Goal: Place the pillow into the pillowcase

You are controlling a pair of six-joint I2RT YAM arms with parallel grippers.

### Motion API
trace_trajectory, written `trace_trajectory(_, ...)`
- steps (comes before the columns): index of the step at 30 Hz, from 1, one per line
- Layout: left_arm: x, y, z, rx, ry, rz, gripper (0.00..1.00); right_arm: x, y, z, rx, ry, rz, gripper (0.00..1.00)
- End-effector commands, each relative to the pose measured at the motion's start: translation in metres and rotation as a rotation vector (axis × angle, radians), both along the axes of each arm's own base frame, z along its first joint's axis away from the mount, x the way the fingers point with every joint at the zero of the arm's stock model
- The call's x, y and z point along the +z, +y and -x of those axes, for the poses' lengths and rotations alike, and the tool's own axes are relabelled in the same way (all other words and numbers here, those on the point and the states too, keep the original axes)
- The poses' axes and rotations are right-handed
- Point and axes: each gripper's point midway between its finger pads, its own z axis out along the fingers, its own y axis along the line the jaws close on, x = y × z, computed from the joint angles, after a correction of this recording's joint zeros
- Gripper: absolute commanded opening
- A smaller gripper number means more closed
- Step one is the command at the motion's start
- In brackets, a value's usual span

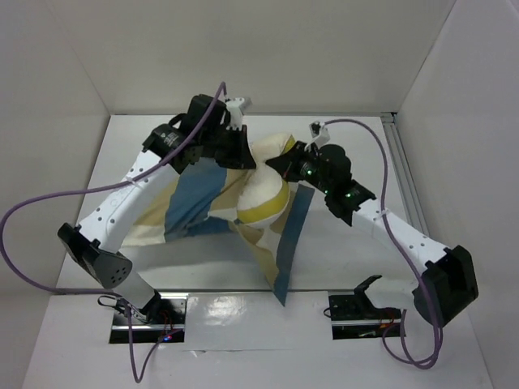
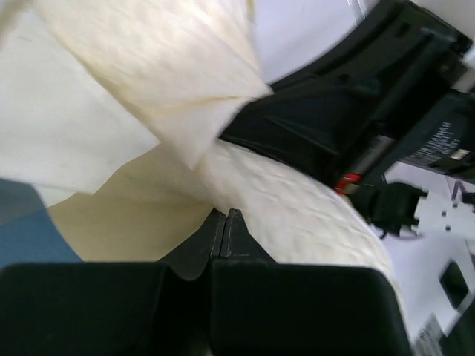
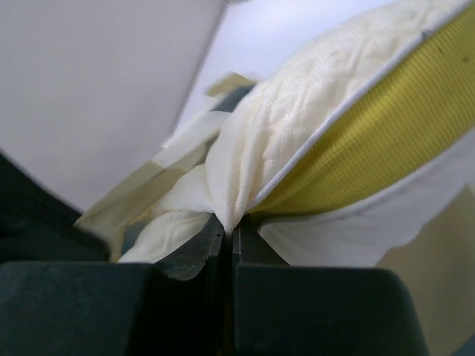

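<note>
The pillow [image 1: 263, 193], cream quilted with a yellow edge band, is bunched up and held off the table at the middle. The checked pillowcase [image 1: 195, 203], in blue, tan and cream, hangs and spreads to its left, and a blue strip [image 1: 292, 235] trails down toward the front. My left gripper [image 1: 245, 160] is shut on a fold of the pillowcase's cream fabric [image 2: 148, 96], right against the pillow [image 2: 297, 208]. My right gripper [image 1: 281, 164] is shut on a pinch of the pillow's quilted cover [image 3: 245, 185], next to its yellow band [image 3: 371, 141]. The two grippers are close together.
White walls enclose the table [image 1: 365, 251] at the back and both sides. A rail [image 1: 401, 162] runs along the right edge. Purple cables [image 1: 49, 203] loop off both arms. The right arm's black wrist [image 2: 356, 111] fills the left wrist view's upper right.
</note>
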Motion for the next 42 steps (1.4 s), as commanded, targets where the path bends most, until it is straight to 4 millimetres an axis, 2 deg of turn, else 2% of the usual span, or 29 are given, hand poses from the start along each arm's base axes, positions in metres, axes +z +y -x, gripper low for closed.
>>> trace_trajectory(1,-0.020,-0.035,0.015,-0.115,0.117,0.116,0.00,-0.099,0.029,0.018,0.051,0.178,0.080,0.00)
trace_trajectory(2,-0.036,-0.036,0.022,-0.128,0.164,0.119,0.00,-0.117,0.034,0.021,0.059,0.215,0.091,0.00)
trace_trajectory(3,-0.037,-0.038,0.027,-0.144,0.176,0.140,0.00,-0.144,0.042,0.029,0.099,0.271,0.122,0.00)
trace_trajectory(6,-0.037,-0.032,0.030,-0.121,0.170,0.139,0.00,-0.151,0.053,0.040,0.138,0.285,0.121,0.00)
trace_trajectory(7,-0.038,-0.025,0.021,-0.079,0.146,0.112,0.00,-0.146,0.058,0.047,0.148,0.274,0.124,0.00)
trace_trajectory(9,-0.031,-0.015,0.016,-0.046,0.129,0.089,0.00,-0.144,0.053,0.049,0.127,0.266,0.149,0.00)
trace_trajectory(11,-0.033,-0.010,0.005,-0.011,0.122,0.051,0.01,-0.138,0.048,0.054,0.136,0.241,0.195,0.02)
trace_trajectory(12,-0.035,-0.009,0.001,-0.007,0.138,0.023,0.06,-0.137,0.043,0.054,0.126,0.234,0.225,0.13)
trace_trajectory(13,-0.037,-0.008,-0.002,0.007,0.147,0.004,0.17,-0.124,0.036,0.047,0.085,0.198,0.251,0.29)
trace_trajectory(14,-0.039,-0.005,-0.007,0.023,0.143,-0.025,0.21,-0.132,0.023,0.050,0.067,0.212,0.337,0.51)
trace_trajectory(15,-0.039,-0.006,-0.012,0.033,0.146,-0.036,0.26,-0.130,0.014,0.048,0.034,0.203,0.374,0.82)
trace_trajectory(17,-0.045,0.000,-0.015,0.066,0.155,-0.076,0.37,-0.120,-0.022,0.035,-0.087,0.187,0.441,0.91)
trace_trajectory(20,-0.054,0.007,-0.022,0.115,0.165,-0.121,0.38,-0.108,-0.062,0.021,-0.188,0.173,0.463,0.93)
trace_trajectory(21,-0.061,0.010,-0.023,0.130,0.174,-0.147,0.38,-0.111,-0.074,0.018,-0.213,0.191,0.463,0.93)
trace_trajectory(24,-0.066,0.013,-0.026,0.153,0.185,-0.166,0.38,-0.119,-0.084,0.013,-0.223,0.208,0.481,0.90)
trace_trajectory(25,-0.072,0.017,-0.025,0.167,0.192,-0.189,0.38,-0.126,-0.087,0.010,-0.223,0.231,0.483,0.84)
trace_trajectory(27,-0.076,0.024,-0.024,0.187,0.201,-0.221,0.38,-0.135,-0.090,0.008,-0.209,0.253,0.497,0.80)
trace_trajectory(28,-0.077,0.027,-0.023,0.195,0.203,-0.234,0.38,-0.127,-0.086,0.001,-0.207,0.234,0.496,0.80)
trace_trajectory(29,-0.084,0.031,-0.025,0.205,0.207,-0.267,0.43,-0.139,-0.089,-0.004,-0.213,0.266,0.543,0.82)
trace_trajectory(31,-0.093,0.037,-0.025,0.221,0.225,-0.307,0.45,-0.142,-0.096,-0.020,-0.246,0.278,0.602,0.91)
trace_trajectory(32,-0.099,0.044,-0.027,0.249,0.224,-0.347,0.48,-0.145,-0.097,-0.037,-0.249,0.299,0.614,0.93)
trace_trajectory(34,-0.113,0.054,-0.025,0.314,0.260,-0.386,0.48,-0.144,-0.092,-0.053,-0.225,0.306,0.602,0.95)
trace_trajectory(36,-0.122,0.070,-0.028,0.417,0.270,-0.419,0.48,-0.143,-0.072,-0.070,-0.148,0.296,0.555,0.97)
trace_trajectory(37,-0.134,0.079,-0.020,0.442,0.294,-0.450,0.48,-0.142,-0.058,-0.071,-0.089,0.289,0.517,1.00)
trace_trajectory(38,-0.143,0.093,-0.022,0.494,0.317,-0.474,0.48,-0.147,-0.050,-0.077,-0.066,0.286,0.502,1.00)
trace_trajectory(40,-0.155,0.108,-0.019,0.563,0.350,-0.475,0.49,-0.150,-0.038,-0.086,-0.036,0.279,0.468,1.00)
trace_trajectory(41,-0.180,0.119,-0.010,0.581,0.403,-0.515,0.50,-0.148,-0.026,-0.087,0.021,0.274,0.434,0.94)
trace_trajectory(42,-0.184,0.125,-0.018,0.603,0.405,-0.468,0.50,-0.162,-0.024,-0.092,0.035,0.299,0.420,0.83)
